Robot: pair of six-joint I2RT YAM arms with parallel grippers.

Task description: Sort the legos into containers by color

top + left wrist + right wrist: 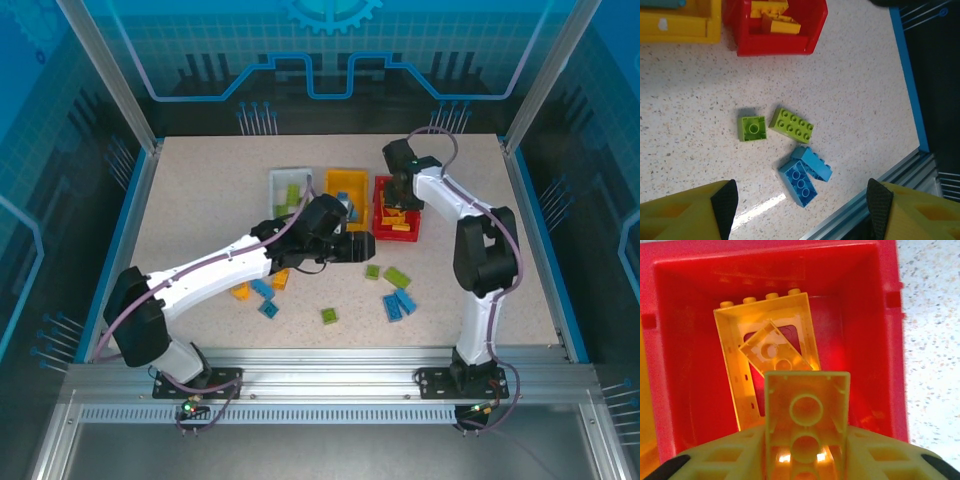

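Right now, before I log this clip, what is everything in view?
Bins: three, side by side at the table's back centre: white bin, yellow bin, red bin.
Green bricks: three loose, right of centre; more in the white bin, count unclear.
Blue bricks: four loose, two right, two left by the left arm.
Orange-yellow bricks: two loose, left; at least three more lying in the red bin.
Yellow brick: one, between the right pincer's fingers.
Table: one, speckled beige.
Left pincer: open, above the table.
Right pincer: over the red bin.
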